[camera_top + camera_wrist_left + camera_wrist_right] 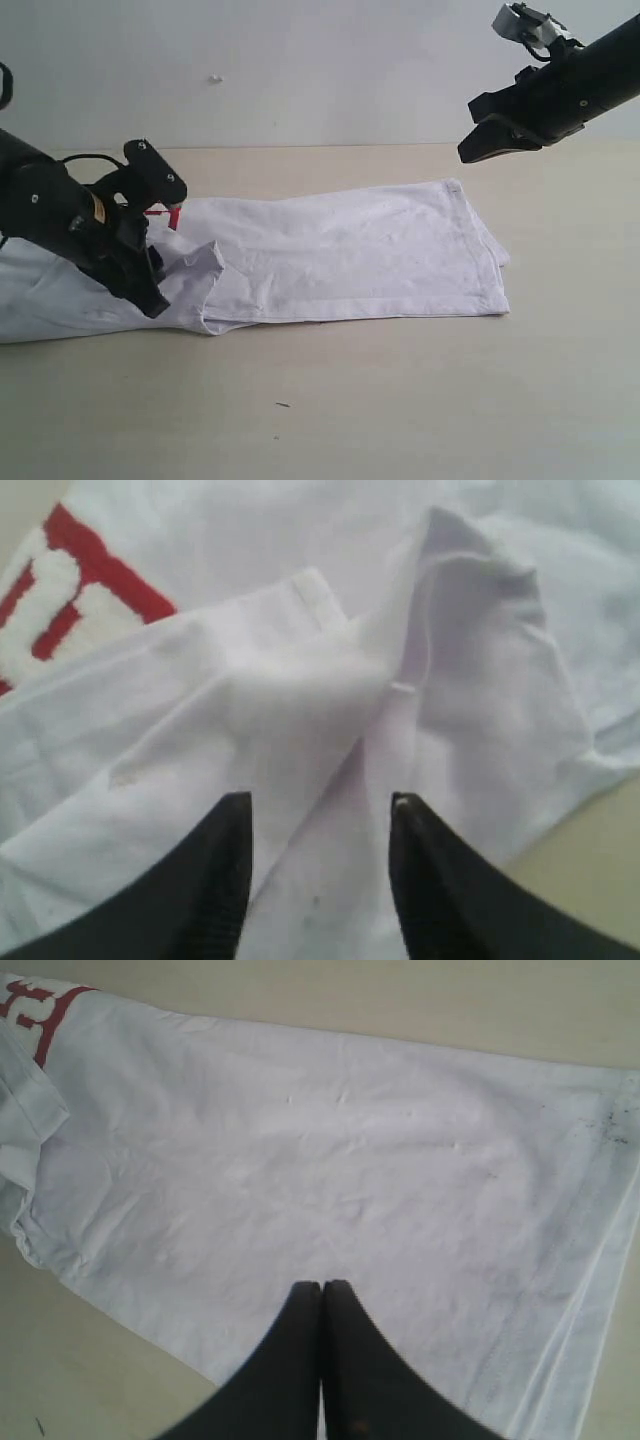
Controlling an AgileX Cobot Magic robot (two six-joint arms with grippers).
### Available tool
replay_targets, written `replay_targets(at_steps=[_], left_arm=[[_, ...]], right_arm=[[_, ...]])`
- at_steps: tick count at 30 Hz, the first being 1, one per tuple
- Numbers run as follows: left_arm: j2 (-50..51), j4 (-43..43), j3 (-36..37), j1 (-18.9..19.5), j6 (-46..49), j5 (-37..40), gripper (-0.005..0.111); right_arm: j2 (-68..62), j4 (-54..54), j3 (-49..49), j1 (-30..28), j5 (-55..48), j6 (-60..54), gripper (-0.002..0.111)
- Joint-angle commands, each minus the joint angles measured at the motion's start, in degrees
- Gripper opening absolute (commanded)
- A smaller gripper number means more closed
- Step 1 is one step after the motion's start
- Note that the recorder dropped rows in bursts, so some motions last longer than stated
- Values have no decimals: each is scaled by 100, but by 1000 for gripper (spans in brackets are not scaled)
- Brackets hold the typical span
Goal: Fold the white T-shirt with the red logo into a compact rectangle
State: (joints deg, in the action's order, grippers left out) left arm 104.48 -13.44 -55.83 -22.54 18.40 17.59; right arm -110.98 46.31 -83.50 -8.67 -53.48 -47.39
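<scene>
Although the white T-shirt (340, 255) is laid as a long folded band, crosswise folds are judged still owed; its bunched edge is seen just beyond the spread left claw (320, 810), and the right claw (322, 1288) is held pressed together above the shirt.

red logo (174, 217): mostly hidden (left arm (50, 205), folded cloth) | white T-shirt (350, 255): left end cut off by frame edge
</scene>
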Motion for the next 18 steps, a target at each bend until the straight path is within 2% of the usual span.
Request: replay_targets(at_steps=[1,7,18], left_arm=[[295,43,-25,-21,1,-726,49],[397,43,-27,6,-89,-1480,50],[582,-580,-180,327,85,-1641,50]], right_arm=[[17,2,-28,0,-15,-51,0],[17,2,-28,0,-36,-51,0],[17,-8,-28,0,-26,-51,0]])
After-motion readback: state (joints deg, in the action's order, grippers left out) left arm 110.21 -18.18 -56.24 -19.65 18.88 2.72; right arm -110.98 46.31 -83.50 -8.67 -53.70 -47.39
